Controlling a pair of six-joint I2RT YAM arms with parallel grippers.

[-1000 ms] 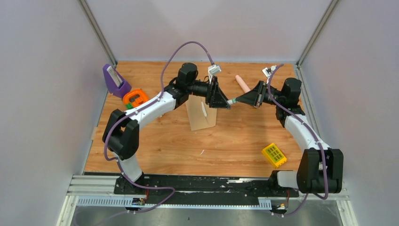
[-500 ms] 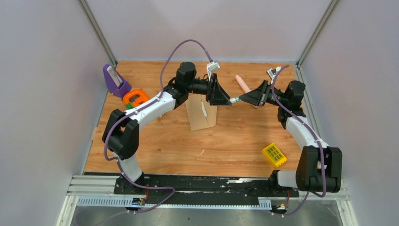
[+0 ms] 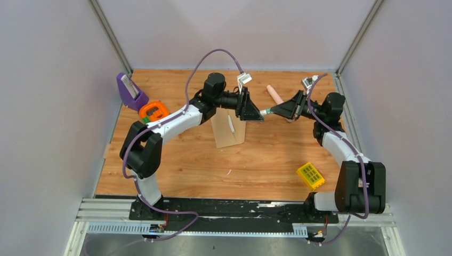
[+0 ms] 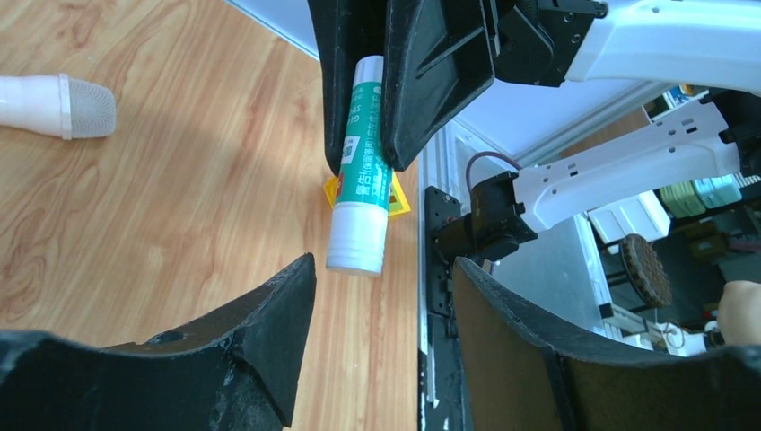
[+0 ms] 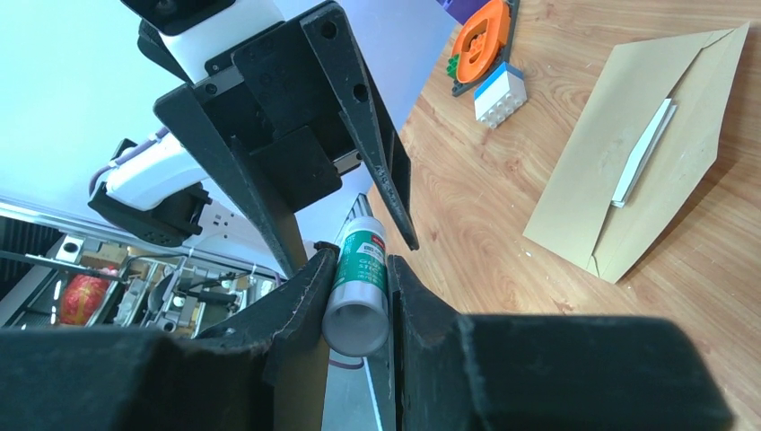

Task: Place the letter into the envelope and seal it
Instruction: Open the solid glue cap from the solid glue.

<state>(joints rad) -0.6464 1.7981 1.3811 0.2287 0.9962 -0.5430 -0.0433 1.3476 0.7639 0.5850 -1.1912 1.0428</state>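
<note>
The tan envelope point(image 3: 226, 130) lies flat at mid-table, its pointed flap open point(image 5: 646, 153). A pale strip, the letter's edge point(image 5: 642, 153), shows at its opening; the rest of the letter is hidden. My right gripper point(image 3: 273, 111) is shut on a green-and-white glue stick point(image 5: 359, 283) and holds it level above the table right of the envelope. My left gripper point(image 3: 257, 114) is open and faces it. In the left wrist view the glue stick's white end point(image 4: 356, 247) hangs just beyond my left gripper's point(image 4: 381, 265) fingertips.
A purple holder point(image 3: 130, 92) and an orange tape measure point(image 3: 153, 111) sit at the left. A pink cylinder point(image 3: 275, 94) lies at the back. A yellow block point(image 3: 311, 176) lies front right. A white-and-blue brick point(image 5: 500, 94) is near the tape measure.
The left gripper has moved a little to the right, closer to the glue stick's end. The right gripper has shifted slightly right and back, still holding the glue stick.
</note>
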